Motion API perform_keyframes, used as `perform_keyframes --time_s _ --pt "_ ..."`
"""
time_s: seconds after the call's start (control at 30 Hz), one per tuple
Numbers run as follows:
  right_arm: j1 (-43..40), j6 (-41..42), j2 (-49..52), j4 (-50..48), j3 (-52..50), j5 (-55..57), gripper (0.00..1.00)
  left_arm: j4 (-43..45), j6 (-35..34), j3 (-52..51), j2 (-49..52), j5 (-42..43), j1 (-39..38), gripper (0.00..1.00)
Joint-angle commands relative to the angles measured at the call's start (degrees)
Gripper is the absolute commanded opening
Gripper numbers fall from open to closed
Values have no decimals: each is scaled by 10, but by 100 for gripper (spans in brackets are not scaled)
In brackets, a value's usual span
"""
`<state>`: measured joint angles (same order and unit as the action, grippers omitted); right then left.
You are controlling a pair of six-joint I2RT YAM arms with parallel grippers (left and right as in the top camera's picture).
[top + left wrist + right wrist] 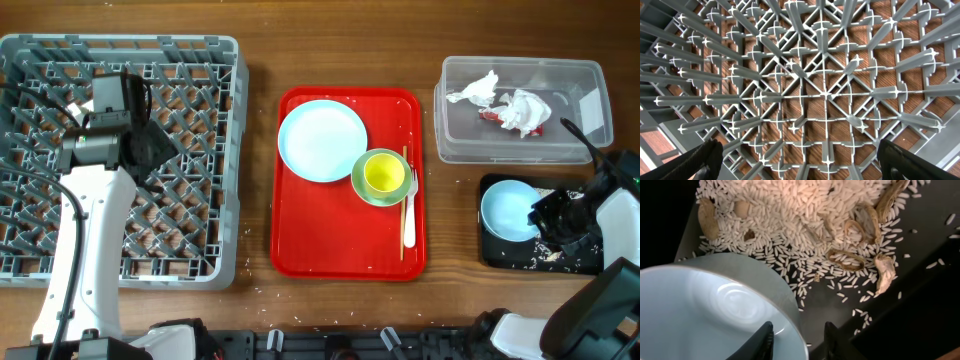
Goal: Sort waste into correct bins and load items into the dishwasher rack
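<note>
Two arms share the desk (260,40). Well left of the red serving tray (300,230), the left tool (799,147) hangs over the pegs of the dishwasher rack (200,60), its fingers spread wide and gripping nothing. On the tray lie the pale blue plate (322,140), the mint-green bowl (358,180) with the yellow cup (384,173) inside, and the chopsticks (405,160) and white fork (409,215) along its right side. Right of the tray, at the back, the clear tub (590,75) holds tissues (520,108) and the red wrapper (488,116). In front of it, the right tool (797,330) is closing on the rim of the small bowl (505,210), over the black tray (490,255) strewn with rice scraps (790,210).
</note>
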<state>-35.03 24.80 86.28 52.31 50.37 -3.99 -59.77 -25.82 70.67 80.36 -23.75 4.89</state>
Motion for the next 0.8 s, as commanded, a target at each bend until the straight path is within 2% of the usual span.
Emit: perform_keyframes --time_s 0.0,0.03,0.1,0.17,0.27,0.37,0.53,0.77 --pt "1 9 -3 -9 -11 14 32 1 0 9 0 -1 2 100" --pt "1 9 -3 -16 -17 14 30 1 0 9 0 -1 2 100" --pt "1 9 -3 -23 -27 16 12 1 0 9 0 -1 2 100" --pt "1 9 -3 -24 -27 16 4 1 0 9 0 -1 2 100" --pt "1 9 -4 -10 -14 14 4 1 0 9 0 -1 2 100" --pt "1 21 -10 45 34 9 4 1 0 9 0 -1 2 100" --pt "1 -4 -13 108 71 -15 4 1 0 9 0 -1 2 100" --pt "1 -172 -67 153 71 -303 4 1 0 9 0 -1 2 100"
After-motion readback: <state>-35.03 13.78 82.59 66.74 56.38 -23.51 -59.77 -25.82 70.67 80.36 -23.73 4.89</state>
